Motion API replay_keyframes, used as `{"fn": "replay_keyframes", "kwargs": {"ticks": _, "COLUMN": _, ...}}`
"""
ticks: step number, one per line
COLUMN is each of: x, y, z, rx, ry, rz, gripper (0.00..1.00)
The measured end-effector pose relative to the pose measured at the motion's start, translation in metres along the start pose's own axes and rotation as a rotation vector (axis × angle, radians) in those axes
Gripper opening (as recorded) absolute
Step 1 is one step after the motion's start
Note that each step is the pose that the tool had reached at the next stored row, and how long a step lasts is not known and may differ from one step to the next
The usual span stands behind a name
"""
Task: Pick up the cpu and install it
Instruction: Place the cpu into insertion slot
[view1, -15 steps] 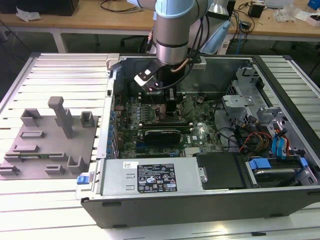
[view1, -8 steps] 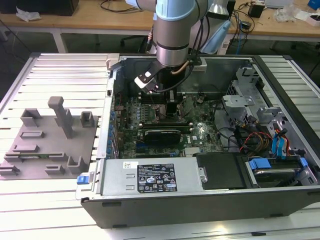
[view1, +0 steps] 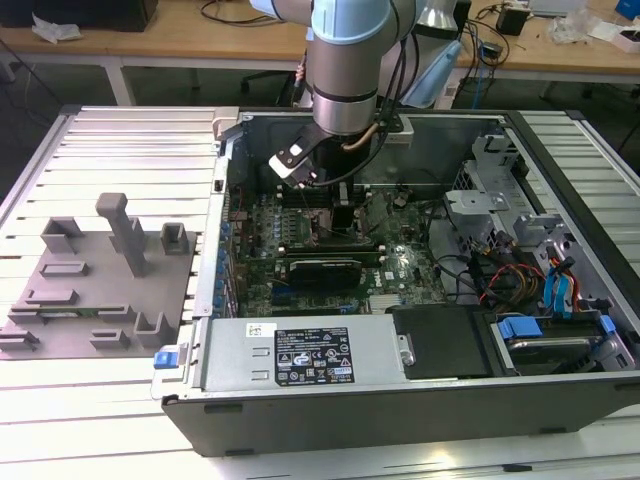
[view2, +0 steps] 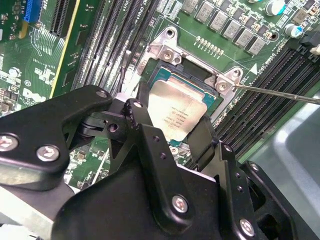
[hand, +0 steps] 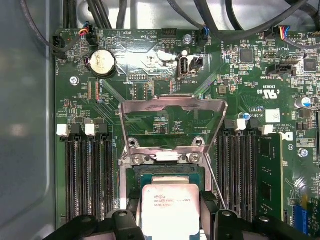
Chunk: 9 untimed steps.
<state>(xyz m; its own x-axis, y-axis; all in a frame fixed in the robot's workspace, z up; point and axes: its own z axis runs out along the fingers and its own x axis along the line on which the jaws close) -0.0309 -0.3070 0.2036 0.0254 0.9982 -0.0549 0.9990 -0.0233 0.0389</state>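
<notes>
Black fingers (view2: 141, 117) of my hand (view2: 172, 127) pinch two opposite edges of the cpu (hand: 169, 207), which lies flat and squared directly over the open socket (hand: 170, 178), metal frame (hand: 172, 101) raised beyond; whether it is seated I cannot tell.

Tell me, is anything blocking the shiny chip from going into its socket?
Nothing visible is. The metal frame is flipped up and open, and the gripper holds the cpu right at the uncovered socket.
</notes>
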Motion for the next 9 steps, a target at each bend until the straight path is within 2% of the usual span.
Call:
{"fn": "replay_keyframes", "kwargs": {"ticks": 5, "x": 0.0001, "y": 0.0012, "z": 0.0003, "rx": -0.0001, "ry": 0.0001, "rz": -0.001, "gripper": 0.55}}
{"fn": "replay_keyframes", "kwargs": {"ticks": 9, "x": 0.0002, "y": 0.0013, "z": 0.003, "rx": -0.0004, "ry": 0.0003, "rz": -0.008, "gripper": 0.55}}
